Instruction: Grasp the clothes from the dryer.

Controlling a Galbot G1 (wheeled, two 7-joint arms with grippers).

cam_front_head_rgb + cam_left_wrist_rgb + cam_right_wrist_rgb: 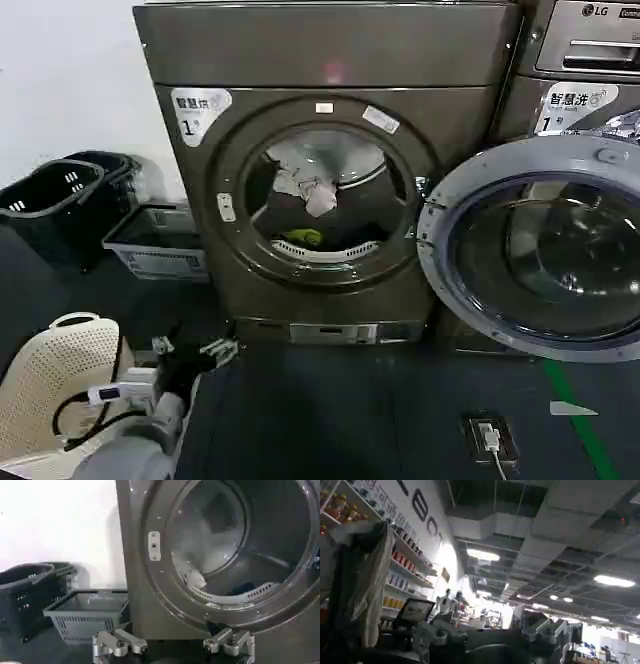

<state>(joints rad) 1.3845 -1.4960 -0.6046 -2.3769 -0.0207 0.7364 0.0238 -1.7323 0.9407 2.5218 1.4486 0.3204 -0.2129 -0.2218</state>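
Observation:
The dryer (330, 60) stands in the middle of the head view, its round porthole open. In the drum lie clothes: a white and light grey piece (305, 180) high at the back and a small yellow-green piece (305, 237) near the front lip. My left gripper (190, 350) hovers low over the floor, in front of the dryer and to the left of it, open and holding nothing. In the left wrist view that gripper (173, 647) faces the porthole rim (150, 580), with the white cloth (192, 577) inside. My right gripper (495, 640) points up at a ceiling, open and empty.
The dryer's round door (540, 250) hangs open to the right, in front of the LG machine (590, 40). Black baskets (55, 205) and a grey basket (155, 240) stand at the left wall. A white basket (60, 370) sits beside my left arm. A floor socket (490, 437) lies at front right.

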